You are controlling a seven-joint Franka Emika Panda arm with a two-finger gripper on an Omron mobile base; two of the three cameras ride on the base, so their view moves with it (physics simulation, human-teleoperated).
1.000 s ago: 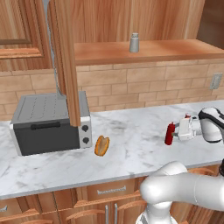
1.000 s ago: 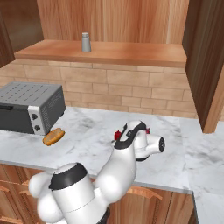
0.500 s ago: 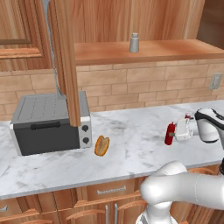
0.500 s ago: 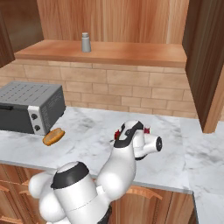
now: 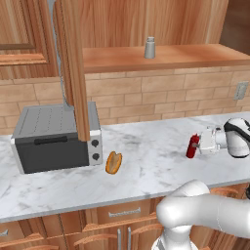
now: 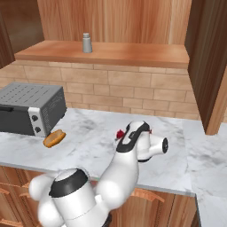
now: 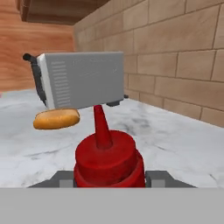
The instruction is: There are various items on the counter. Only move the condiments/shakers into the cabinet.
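A: State the position of the end effector (image 5: pixel 199 145)

B: It sits low over the right part of the table (image 5: pixel 146 161), wrist horizontal, pointing left along the marble. In the right base view the white wrist covers most of it

A: State of the jaws?

B: In the hand view a dark fingertip (image 7: pixel 63 179) stands on each side of a red bottle (image 7: pixel 108 157), close against its body. The jaws read as clamped on the red bottle; actual contact is partly hidden by the bottle's own shoulder

A: Where is that bottle?

B: Held in the jaws, tilted and just lifting off the table, to the right of centre, nozzle up, at (image 5: pixel 193 146) in the left base view. In the right base view only a small red part (image 6: pixel 119 133) shows beside the wrist

A: Other task items?

B: The grey shaker (image 5: pixel 149 48) stands upright on the wooden shelf (image 5: pixel 161 57) of the cabinet, above the brick backsplash; it is also seen at (image 6: pixel 87 43). A second red patch shows behind the wrist in the right base view; what it is cannot be told

A: Non-task items?

B: The bun (image 5: pixel 114 162) lies on the table just beside the front right corner of the toaster oven (image 5: pixel 56 137), well apart from the red bottle. A tall narrow cabinet door (image 5: pixel 73 63) hangs open above the oven
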